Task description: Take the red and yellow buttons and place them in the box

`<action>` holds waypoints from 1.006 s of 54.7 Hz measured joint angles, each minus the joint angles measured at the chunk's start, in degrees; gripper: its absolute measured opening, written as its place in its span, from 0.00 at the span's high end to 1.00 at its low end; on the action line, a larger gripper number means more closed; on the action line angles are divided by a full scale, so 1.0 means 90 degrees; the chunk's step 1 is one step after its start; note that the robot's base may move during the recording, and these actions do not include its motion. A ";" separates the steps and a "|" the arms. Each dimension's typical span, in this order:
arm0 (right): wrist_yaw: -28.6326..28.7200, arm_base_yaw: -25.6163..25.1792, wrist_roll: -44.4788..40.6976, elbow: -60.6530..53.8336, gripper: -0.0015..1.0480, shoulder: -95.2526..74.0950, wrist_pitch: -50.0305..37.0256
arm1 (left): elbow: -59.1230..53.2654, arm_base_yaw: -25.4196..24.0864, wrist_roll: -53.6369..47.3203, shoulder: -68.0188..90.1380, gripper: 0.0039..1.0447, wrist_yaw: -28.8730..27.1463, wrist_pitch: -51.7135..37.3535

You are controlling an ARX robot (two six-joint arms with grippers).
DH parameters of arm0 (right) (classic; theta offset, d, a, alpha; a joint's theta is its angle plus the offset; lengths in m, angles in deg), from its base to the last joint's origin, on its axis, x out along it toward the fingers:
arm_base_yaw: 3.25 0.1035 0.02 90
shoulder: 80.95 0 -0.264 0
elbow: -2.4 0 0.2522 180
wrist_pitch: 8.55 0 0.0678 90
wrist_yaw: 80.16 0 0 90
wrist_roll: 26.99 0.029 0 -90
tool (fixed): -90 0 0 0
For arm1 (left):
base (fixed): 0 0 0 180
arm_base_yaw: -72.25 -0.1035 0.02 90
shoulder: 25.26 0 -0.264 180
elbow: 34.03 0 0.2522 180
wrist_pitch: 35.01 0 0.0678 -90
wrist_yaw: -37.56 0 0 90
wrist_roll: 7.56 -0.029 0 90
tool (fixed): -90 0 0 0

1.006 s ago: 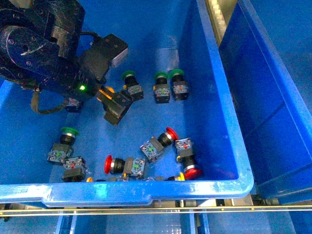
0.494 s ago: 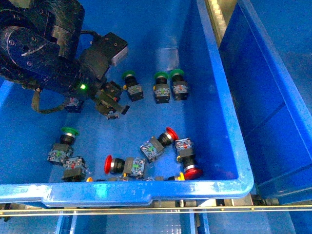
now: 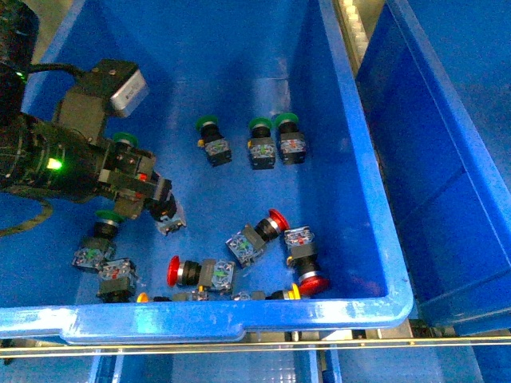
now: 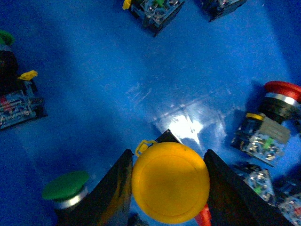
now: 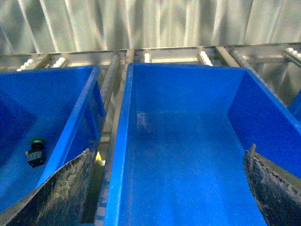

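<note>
My left gripper (image 3: 162, 211) hangs low inside the near bin, shut on a yellow button (image 4: 170, 182) whose round cap fills the gap between both fingers. Three red buttons lie on the bin floor near its front: one (image 3: 276, 220) beside a grey contact block, one (image 3: 312, 281) by the right wall, one (image 3: 175, 270) further left. Another red button (image 4: 281, 92) shows in the left wrist view. Yellow caps (image 3: 294, 290) peek out by the front rim. The box (image 3: 447, 159) stands to the right, its inside (image 5: 188, 155) bare. My right gripper (image 5: 169, 188) is open above it.
Green-capped buttons (image 3: 260, 126) sit in a row at the back of the near bin (image 3: 239, 316), with others (image 3: 108, 216) at the left and one (image 4: 66, 184) by my left finger. A roller rail (image 3: 351, 24) runs between the bins.
My left arm has swung left and toward the bin's front, carrying the yellow button away from the row of green ones. The loose buttons have not moved.
</note>
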 joint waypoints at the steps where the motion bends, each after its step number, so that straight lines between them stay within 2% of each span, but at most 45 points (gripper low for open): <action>1: 0.0000 0.0000 0.0000 0.0000 0.07 0.0000 0.0000 | -0.0068 -0.0005 0.0090 -0.0087 0.66 0.0032 0.0000; 17: 0.0000 0.0000 0.0000 0.0000 0.07 0.0000 0.0000 | -0.0709 -0.0075 0.2404 -0.1382 0.66 0.1207 0.0379; 26: 0.0000 0.0000 0.0000 0.0000 0.07 0.0000 0.0000 | -0.0857 0.0053 0.3558 -0.2096 0.66 0.1566 0.0430; 40: 0.0000 0.0000 0.0002 0.0000 0.07 0.0000 0.0000 | -0.0889 0.0653 0.4811 -0.2613 0.66 0.1525 0.0474; 55: 0.0000 0.0000 0.0002 0.0000 0.07 0.0000 0.0000 | -0.0471 0.1770 0.5663 -0.2635 0.66 0.1214 0.0440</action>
